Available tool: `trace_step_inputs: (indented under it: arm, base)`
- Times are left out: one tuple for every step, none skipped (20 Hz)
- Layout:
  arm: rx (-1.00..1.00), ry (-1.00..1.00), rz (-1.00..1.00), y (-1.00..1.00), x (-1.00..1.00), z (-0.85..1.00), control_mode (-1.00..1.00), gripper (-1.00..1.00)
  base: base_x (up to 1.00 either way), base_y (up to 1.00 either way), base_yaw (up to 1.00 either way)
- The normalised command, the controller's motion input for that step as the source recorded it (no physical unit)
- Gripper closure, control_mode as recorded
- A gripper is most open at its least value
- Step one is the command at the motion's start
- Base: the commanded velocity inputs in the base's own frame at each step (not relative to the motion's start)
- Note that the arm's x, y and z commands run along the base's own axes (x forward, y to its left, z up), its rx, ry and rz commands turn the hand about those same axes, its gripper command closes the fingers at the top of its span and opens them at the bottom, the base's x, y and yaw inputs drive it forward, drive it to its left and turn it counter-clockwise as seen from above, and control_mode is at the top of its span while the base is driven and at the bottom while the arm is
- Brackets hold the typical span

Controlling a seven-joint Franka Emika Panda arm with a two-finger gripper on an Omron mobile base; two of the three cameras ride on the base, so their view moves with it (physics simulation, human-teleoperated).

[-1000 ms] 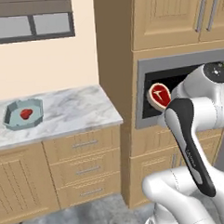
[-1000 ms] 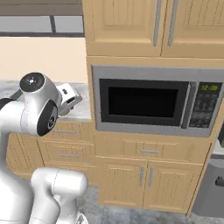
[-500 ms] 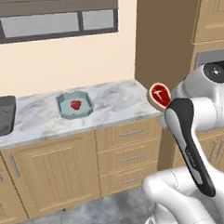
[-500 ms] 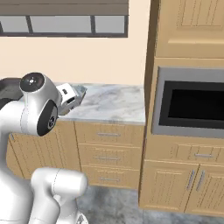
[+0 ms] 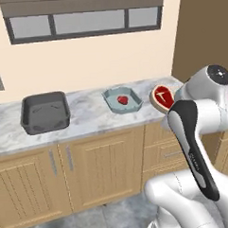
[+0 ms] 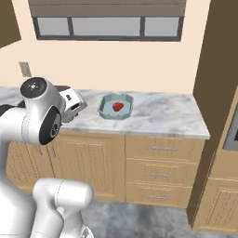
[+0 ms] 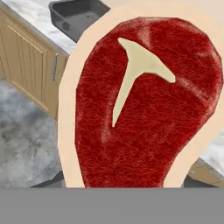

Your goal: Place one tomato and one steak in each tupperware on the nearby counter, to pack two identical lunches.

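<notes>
Steak [image 7: 144,103]: flat slab, deep red with fine marbled grain, pale cream fat rim all round, and a T-shaped bone inlay near its upper middle. It stands upright in front of the hand camera, held up at the arm's end just off the counter [image 5: 88,119] edge, right of the teal box [image 5: 122,100]. Gripper [image 5: 174,97] is part-open, clamped on the steak (fingertips hidden behind the meat).

Teal box: shallow, cut corners, matte; one small red piece [image 6: 118,106] lies inside, kind unclear. Grey box [image 5: 45,112]: larger, dark, rounded corners, glossy walls, on the counter well left of the teal box.

Counter: white-grey marbled stone over light wooden doors.
</notes>
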Motion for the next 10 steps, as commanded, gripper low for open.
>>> trace_step_inputs:
  arm:
    - [0.0, 0.0, 0.0, 0.0, 0.0, 0.0, 1.0, 1.0]
    - [0.0, 0.0, 0.0, 0.0, 0.0, 0.0, 1.0, 1.0]
    - [0.0, 0.0, 0.0, 0.0, 0.0, 0.0, 1.0, 1.0]
    - [0.0, 0.0, 0.0, 0.0, 0.0, 0.0, 1.0, 1.0]
    - [0.0, 0.0, 0.0, 0.0, 0.0, 0.0, 1.0, 1.0]
    - [0.0, 0.0, 0.0, 0.0, 0.0, 0.0, 1.0, 1.0]
    - [0.0, 0.0, 0.0, 0.0, 0.0, 0.0, 1.0, 1.0]
    - [0.0, 0.0, 0.0, 0.0, 0.0, 0.0, 1.0, 1.0]
    - [0.0, 0.0, 0.0, 0.0, 0.0, 0.0, 1.0, 1.0]
    - [0.0, 0.0, 0.0, 0.0, 0.0, 0.0, 1.0, 1.0]
  base:
    - [0.51, 1.0, 0.0]
    - [0.53, 1.0, 0.0]
    - [0.55, 1.0, 0.0]
    - [0.56, 1.0, 0.0]
    - [0.61, 1.0, 0.0]
    - [0.65, 1.0, 0.0]
    - [0.62, 1.0, 0.0]
    - [0.61, 1.0, 0.0]
    - [0.61, 1.0, 0.0]
    - [0.58, 1.0, 0.0]
